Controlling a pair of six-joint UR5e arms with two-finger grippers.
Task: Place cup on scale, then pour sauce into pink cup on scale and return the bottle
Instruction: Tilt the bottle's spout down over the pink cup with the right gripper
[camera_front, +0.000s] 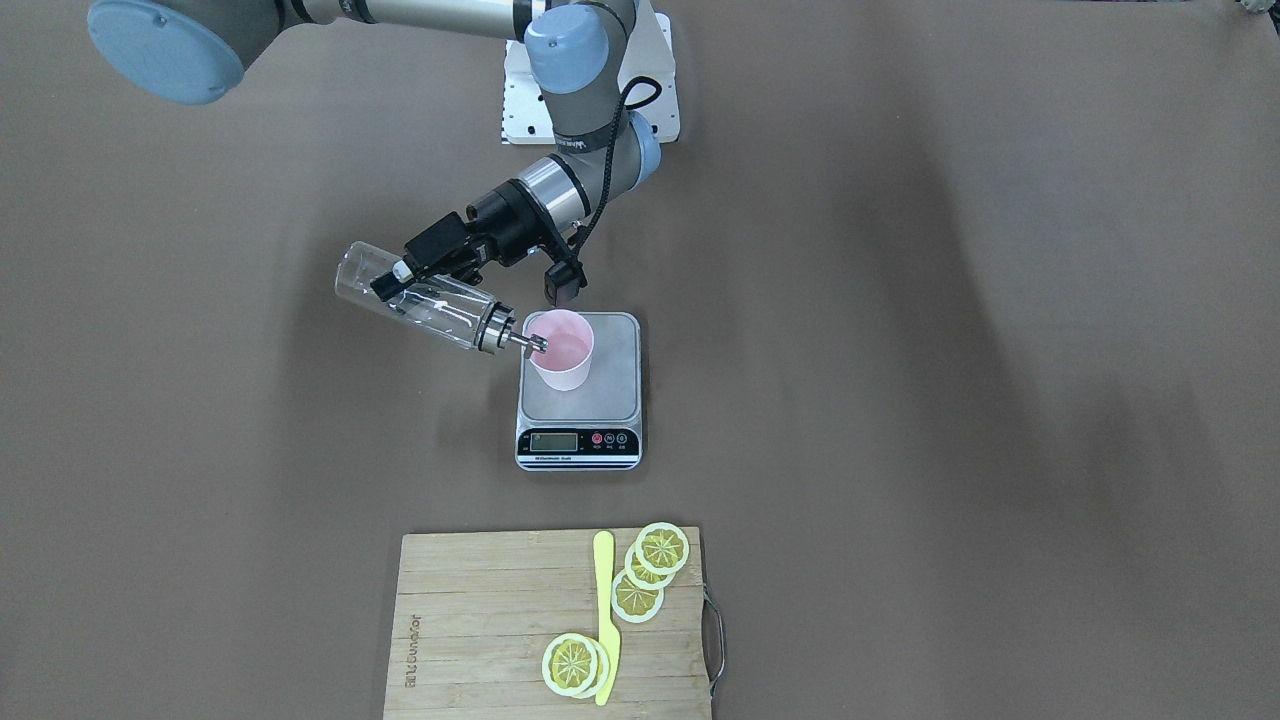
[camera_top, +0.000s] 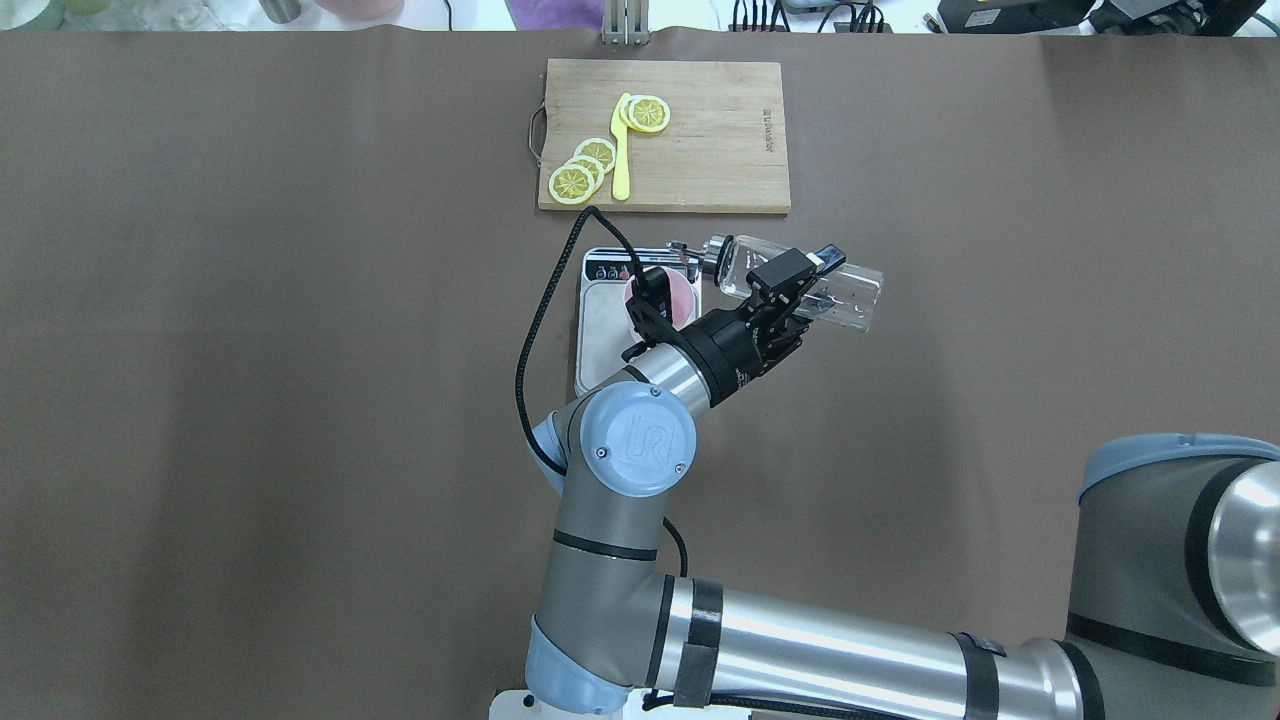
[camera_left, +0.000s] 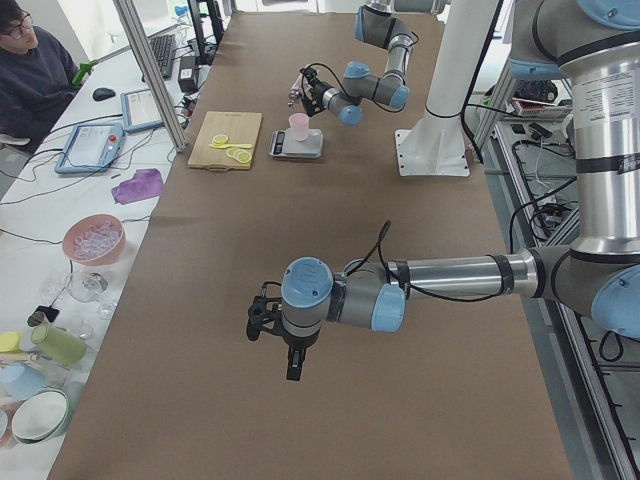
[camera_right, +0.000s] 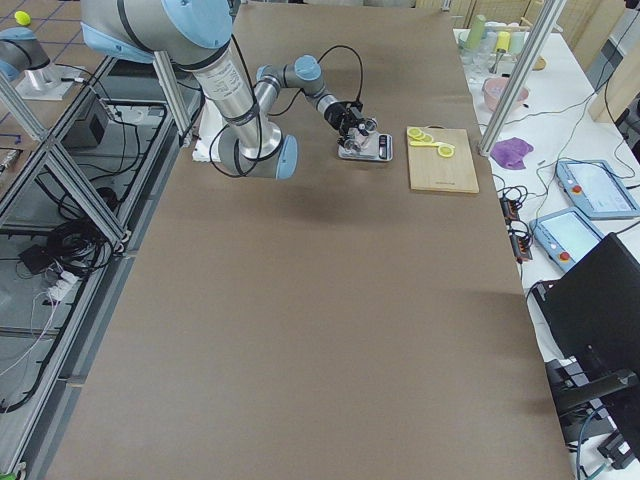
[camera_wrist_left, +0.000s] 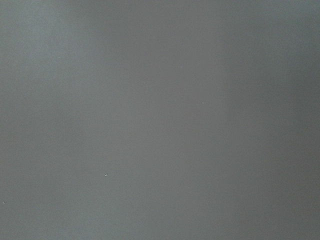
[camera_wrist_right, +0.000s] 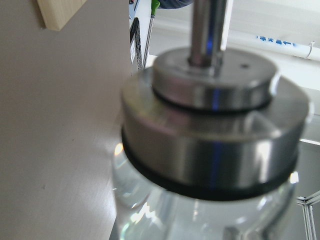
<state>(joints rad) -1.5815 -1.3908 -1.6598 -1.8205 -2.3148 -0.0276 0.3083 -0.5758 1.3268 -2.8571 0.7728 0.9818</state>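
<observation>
- Cup (camera_front: 561, 349): it stands upright on the scale (camera_front: 605, 395), toward the right edge of the steel plate as the robot faces it. It is not centred.
- Bottle (camera_front: 420, 300): it is held off the table to the right of the cup and tilted to about level. Its metal spout (camera_front: 530, 343) reaches the cup's right rim. The views do not show whether the spout touches the rim, and no stream can be made out.
- Risk, spillage: the spout tip sits at the rim, not over the cup's middle. In the inspector's judgement a weak or dribbling flow could run down the outer wall onto the plate.
- Risk, tipping: the tumbler looks light and stands off-centre. A nudge from the spout could push it over or shift it toward the plate edge, and any contact would also falsify the reading.
- Risk, overpour: further tilt could release sauce faster than the display shows.
- Risk, grip: smooth glass may rotate or slide between the fingers while tilted.
- Right gripper (camera_front: 398, 283): it is clamped across the bottle's glass body, nearer the base than the cap. The jaws are parted only by the bottle's width, and it touches nothing else.
- Left gripper (camera_left: 266, 324): it hangs over bare table well away from the scale and appears in one side view only. Its opening cannot be determined.
- Surroundings: a cutting board (camera_front: 480, 620) lies beyond the scale on the far side, carrying lemon slices (camera_front: 662, 548) and a yellow knife (camera_front: 604, 600). All are clear of the pour.
</observation>
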